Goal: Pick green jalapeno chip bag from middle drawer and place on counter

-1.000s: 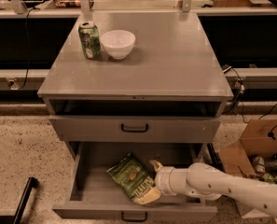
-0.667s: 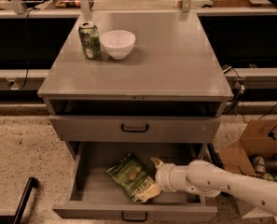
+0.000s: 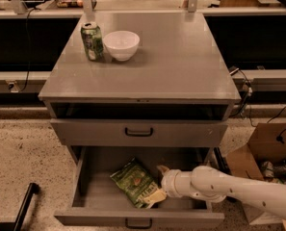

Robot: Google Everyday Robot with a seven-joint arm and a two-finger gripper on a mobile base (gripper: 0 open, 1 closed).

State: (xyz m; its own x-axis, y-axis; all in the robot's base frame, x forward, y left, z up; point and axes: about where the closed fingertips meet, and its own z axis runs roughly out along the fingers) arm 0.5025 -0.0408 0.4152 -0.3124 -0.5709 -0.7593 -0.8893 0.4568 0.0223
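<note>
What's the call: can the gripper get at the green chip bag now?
Likely yes: the middle drawer is open, nothing covers the green chip bag, and the gripper sits at its right edge.

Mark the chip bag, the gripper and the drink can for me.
green jalapeno chip bag (image 3: 132, 178), camera view, middle of its printed front.
gripper (image 3: 158, 183), camera view, between its fingertips, inside the middle drawer (image 3: 98, 197) beside the bag.
green drink can (image 3: 93, 43), camera view, its side wall.
</note>
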